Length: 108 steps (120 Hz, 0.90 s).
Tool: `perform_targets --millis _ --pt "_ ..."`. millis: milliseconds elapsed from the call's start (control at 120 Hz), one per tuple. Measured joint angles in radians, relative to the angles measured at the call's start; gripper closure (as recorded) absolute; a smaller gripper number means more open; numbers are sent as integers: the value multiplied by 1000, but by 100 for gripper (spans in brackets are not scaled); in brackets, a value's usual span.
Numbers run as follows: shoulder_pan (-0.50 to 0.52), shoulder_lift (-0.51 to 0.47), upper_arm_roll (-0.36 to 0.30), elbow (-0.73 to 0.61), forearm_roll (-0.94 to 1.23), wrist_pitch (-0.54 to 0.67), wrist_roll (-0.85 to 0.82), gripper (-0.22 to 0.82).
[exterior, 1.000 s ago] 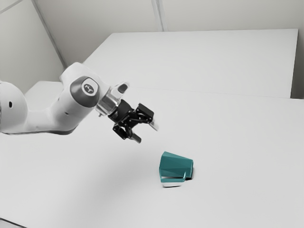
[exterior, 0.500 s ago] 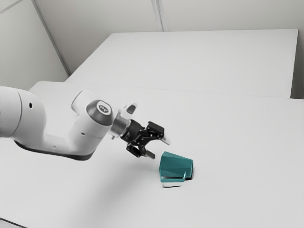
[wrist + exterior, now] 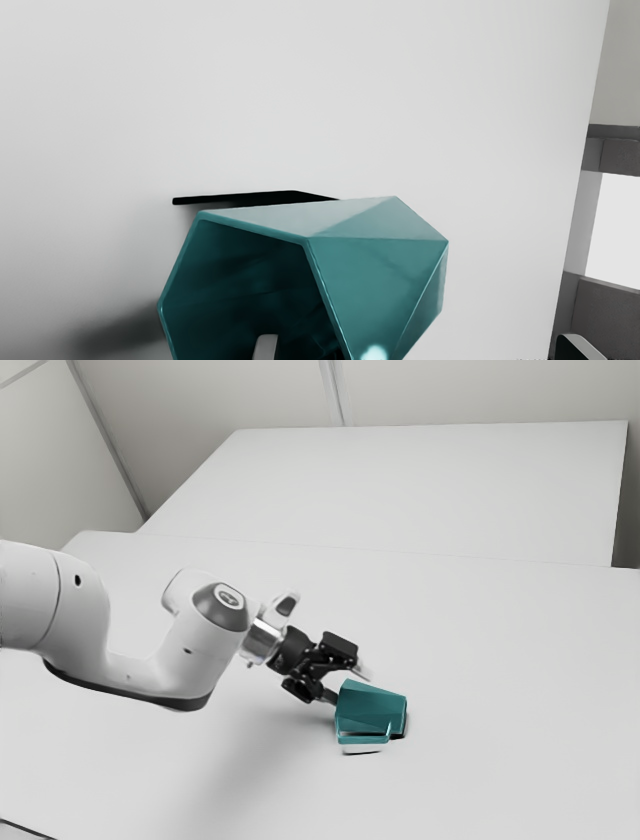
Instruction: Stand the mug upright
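Now the gripper (image 3: 350,686) has swept down and in toward the exterior view's right, fingers wide apart and gripping nothing, one tip at the mug's mouth, the other outside its wall. Just ahead, the teal mug (image 3: 372,710) hasn't budged, lying on its side with the opening toward the arm, and beneath and beyond it stretches the white table (image 3: 510,680). So the reach looks nearly made, and pinching that wall seems next, before any tipping upright!
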<state>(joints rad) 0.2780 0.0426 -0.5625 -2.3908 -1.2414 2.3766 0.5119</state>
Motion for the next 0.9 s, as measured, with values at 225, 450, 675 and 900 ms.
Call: perform_targets --millis 225,450,675,900 --pt "2 24 -21 4 -61 -1 77 28" --pt "2 20 -27 4 -73 -6 141 60" --pt "2 9 -30 12 -71 -9 199 73" --pt "9 -42 -48 35 -25 -8 220 76"
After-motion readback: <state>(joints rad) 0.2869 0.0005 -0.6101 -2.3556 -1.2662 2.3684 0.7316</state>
